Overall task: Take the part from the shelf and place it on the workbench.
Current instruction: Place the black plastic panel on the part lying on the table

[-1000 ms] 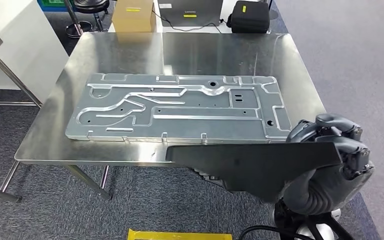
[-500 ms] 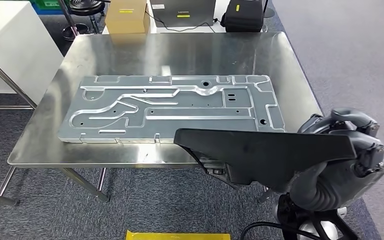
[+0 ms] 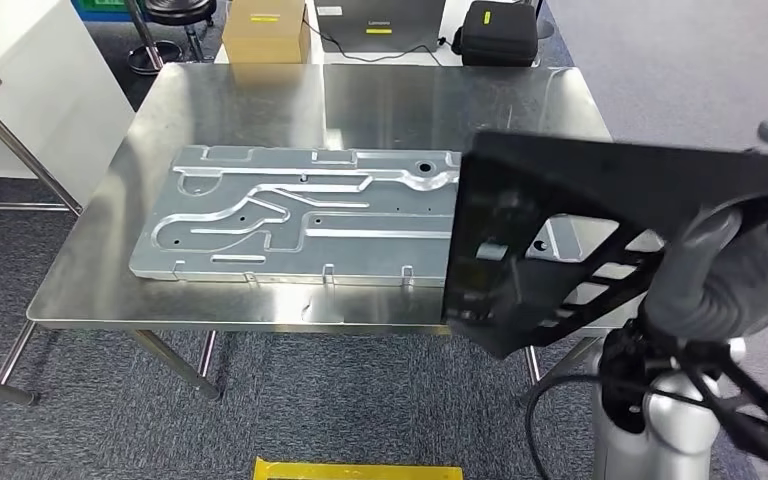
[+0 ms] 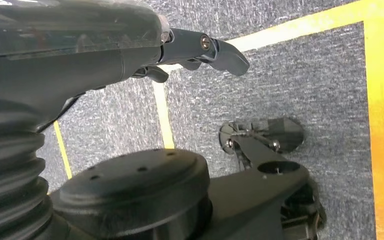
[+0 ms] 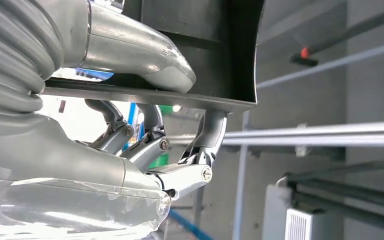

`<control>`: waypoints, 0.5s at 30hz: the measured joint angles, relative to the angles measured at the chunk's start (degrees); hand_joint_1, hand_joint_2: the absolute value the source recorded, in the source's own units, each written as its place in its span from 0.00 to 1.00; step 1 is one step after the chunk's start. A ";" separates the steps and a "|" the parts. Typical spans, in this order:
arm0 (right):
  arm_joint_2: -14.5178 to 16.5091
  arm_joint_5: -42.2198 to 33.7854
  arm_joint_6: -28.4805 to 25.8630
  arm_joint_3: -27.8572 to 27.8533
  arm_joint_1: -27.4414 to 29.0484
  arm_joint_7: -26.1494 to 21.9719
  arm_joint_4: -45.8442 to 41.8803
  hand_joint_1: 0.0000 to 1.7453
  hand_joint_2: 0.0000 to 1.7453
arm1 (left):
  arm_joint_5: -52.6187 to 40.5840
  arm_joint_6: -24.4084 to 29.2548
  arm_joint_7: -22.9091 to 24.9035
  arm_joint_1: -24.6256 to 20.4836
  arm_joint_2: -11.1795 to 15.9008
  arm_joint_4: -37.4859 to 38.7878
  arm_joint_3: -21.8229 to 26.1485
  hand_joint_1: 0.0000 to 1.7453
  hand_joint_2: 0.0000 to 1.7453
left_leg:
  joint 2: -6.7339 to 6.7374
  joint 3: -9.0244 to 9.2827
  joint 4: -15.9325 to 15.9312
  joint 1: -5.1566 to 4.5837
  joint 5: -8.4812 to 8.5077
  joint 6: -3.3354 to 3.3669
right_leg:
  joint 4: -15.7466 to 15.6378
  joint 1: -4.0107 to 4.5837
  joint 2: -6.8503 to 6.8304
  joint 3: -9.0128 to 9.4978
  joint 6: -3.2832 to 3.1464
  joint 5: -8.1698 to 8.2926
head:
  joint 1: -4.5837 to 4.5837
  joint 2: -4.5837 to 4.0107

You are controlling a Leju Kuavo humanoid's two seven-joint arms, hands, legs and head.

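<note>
I had the black part (image 3: 560, 230) in my right hand (image 3: 730, 270), lifted over the near right corner of the tabletop (image 3: 360, 95), its open-framed end hanging past the front edge and covering the right end of the grey metal plate (image 3: 300, 215) that lay flat there. The right wrist view showed my fingers (image 5: 200, 150) hooked under a thin flange of the part, with the thumb pressed on its other face, so I was pinching an edge, not wrapping the body. I judged it stiff, a moulded or pressed panel with cut-out windows, probably light for its span but long enough to lever hard against a grip at one end. The smooth flange could slip if tilted, so a hold close to the thick rim seemed best, and the ribs looked sturdier than the thin webs. My left hand (image 4: 200, 47) hung low over the grey carpet, its fingers loosely parted and holding nothing. Half a second earlier the part had lain nearly flat and lower, in front of the tabletop's edge; now it stood higher, tipped up to show its underside, and reached over the tabletop.
</note>
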 joint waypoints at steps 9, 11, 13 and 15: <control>0.34 1.70 0.27 -5.17 -4.71 0.93 5.86 1.00 1.00 | 1.10 -0.09 -1.24 0.09 -0.45 0.00 0.06 0.00 1.00 | -0.03 -7.17 15.03 0.18 -7.25 -2.12 | -1.71 0.00 -0.16 0.56 -2.07 0.24 | -0.26 0.00; 0.35 1.91 0.10 -5.65 -4.89 1.02 6.62 1.00 1.00 | 1.32 -0.16 -1.39 0.15 -0.47 0.00 0.11 0.00 1.00 | -0.03 -7.70 15.50 0.18 -5.92 -2.14 | -1.53 0.03 -0.12 0.59 -2.10 0.12 | -0.26 0.00; 0.35 2.00 -0.08 -6.10 -5.38 1.04 7.20 1.00 1.00 | 1.62 -0.19 -1.50 0.13 -0.48 0.00 0.15 0.00 1.00 | -0.03 -4.73 8.58 0.17 -1.82 -1.77 | -1.37 0.03 -0.02 0.71 -1.96 -0.07 | -0.26 0.00; 0.35 2.08 -0.16 -6.50 -6.08 1.16 7.61 1.00 1.00 | 1.86 -0.20 -1.63 0.05 -0.49 0.00 0.18 0.00 1.00 | -0.05 -1.95 2.22 0.00 0.48 -1.20 | -1.17 0.20 0.08 0.58 -1.57 -0.18 | -0.23 0.00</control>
